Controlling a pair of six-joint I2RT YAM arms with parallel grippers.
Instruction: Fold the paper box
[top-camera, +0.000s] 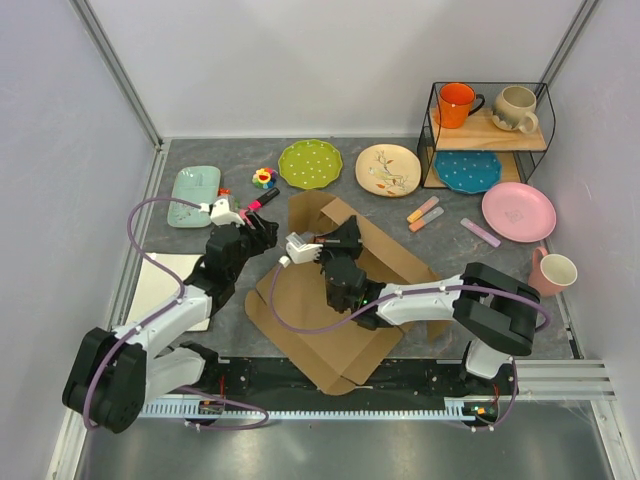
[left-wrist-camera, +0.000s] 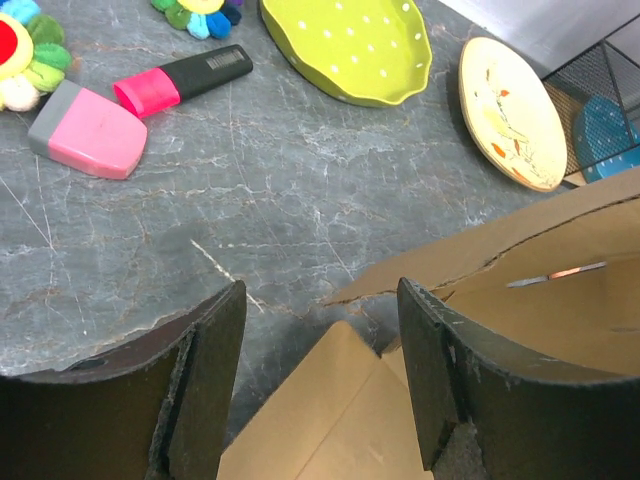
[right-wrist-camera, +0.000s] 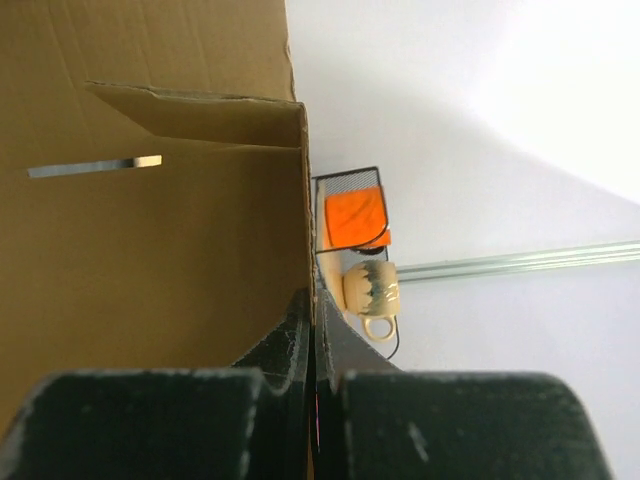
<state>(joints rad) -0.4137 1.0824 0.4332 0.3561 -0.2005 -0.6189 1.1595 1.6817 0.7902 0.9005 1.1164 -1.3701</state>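
Top external — brown paper box (top-camera: 322, 352) half-folded, right gripper (top-camera: 343, 235) pinching it, left gripper (top-camera: 264, 231) spread.

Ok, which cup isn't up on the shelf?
The pink cup. It stands on the table near the right wall, while the orange cup and the speckled cream cup both sit on top of the wire rack.

Left gripper (left-wrist-camera: 318, 300), jaws spread apart, hangs over the paper box (left-wrist-camera: 560, 320) edge.
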